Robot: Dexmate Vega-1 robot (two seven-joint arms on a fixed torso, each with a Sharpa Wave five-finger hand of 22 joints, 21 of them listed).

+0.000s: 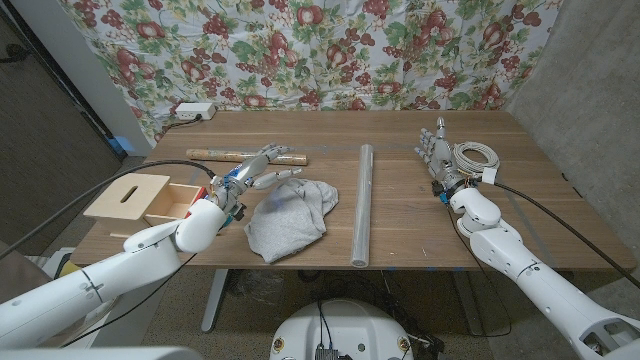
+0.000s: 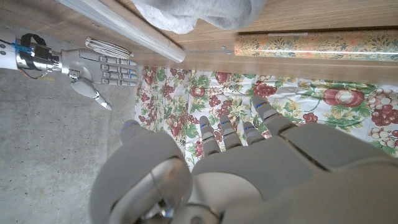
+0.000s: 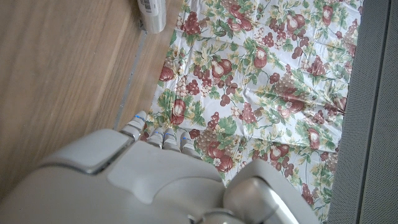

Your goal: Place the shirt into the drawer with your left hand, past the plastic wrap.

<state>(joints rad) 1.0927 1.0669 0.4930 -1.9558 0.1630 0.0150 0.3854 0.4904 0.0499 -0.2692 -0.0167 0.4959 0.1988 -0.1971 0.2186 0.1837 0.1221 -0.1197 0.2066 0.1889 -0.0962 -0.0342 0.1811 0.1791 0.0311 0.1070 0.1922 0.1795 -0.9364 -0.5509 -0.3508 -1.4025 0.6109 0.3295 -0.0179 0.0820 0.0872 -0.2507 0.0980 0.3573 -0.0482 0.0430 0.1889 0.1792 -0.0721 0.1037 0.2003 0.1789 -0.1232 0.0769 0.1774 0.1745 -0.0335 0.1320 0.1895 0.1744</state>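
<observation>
The left hand [image 1: 252, 176] is seen above the tabletop [image 1: 420, 235] with its fingers spread apart and nothing held, the fingertips reaching past the far edge of the shirt [image 1: 288, 217]. The shirt is found just beside that hand, lying crumpled in a loose grey heap between the hand and the plastic wrap [image 1: 362, 204]. It is judged to be light, soft and limp, so it can be expected to sag and trail when lifted; a bunched fold near the middle of the heap is probably the best place to be gripped, so that most of the cloth is gathered at once. No clear front or collar direction can be told from the heap; its longer spread runs roughly from the far side toward the near edge. The drawer [image 1: 176, 201] stands open in the wooden box [image 1: 128, 196] on the hand's other side. The right hand [image 1: 437, 158] is held open, well apart, beside a coiled cable [image 1: 478, 157].
</observation>
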